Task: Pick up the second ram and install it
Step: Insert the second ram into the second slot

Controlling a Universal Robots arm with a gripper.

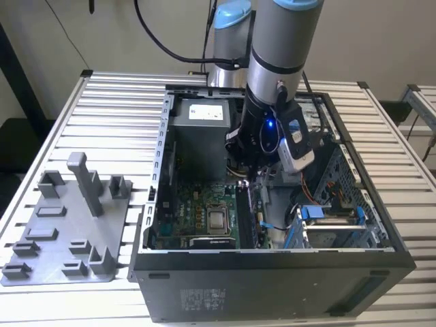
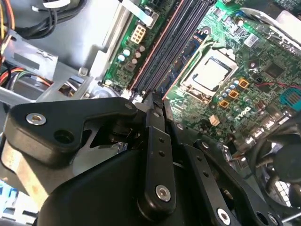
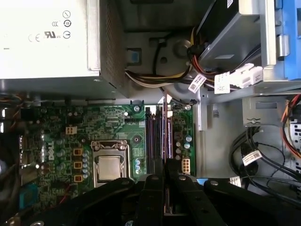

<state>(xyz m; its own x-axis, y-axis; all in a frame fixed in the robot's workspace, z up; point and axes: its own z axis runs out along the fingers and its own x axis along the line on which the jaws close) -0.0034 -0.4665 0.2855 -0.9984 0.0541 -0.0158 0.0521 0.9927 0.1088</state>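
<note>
- The counter [image 1: 116, 102] carries an open computer case [image 1: 272, 286], lying on its side so the motherboard [image 3: 56, 122] faces up for reaching from above.
- The grey holder tray [image 1: 61, 225] sits just beside the case, on the exterior view's left.
- The arm reaches down into the case.
- The claw [image 3: 164, 181] is nearly pressed together directly over the memory slots.
- The second ram [image 3: 164, 136] appears pinched edge-on, lined up along a slot, likely for seating.

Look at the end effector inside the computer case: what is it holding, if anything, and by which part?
It is holding a RAM stick, pinched edge-on between the finger pads: the end effector sits low over the memory slots on the motherboard.
</note>
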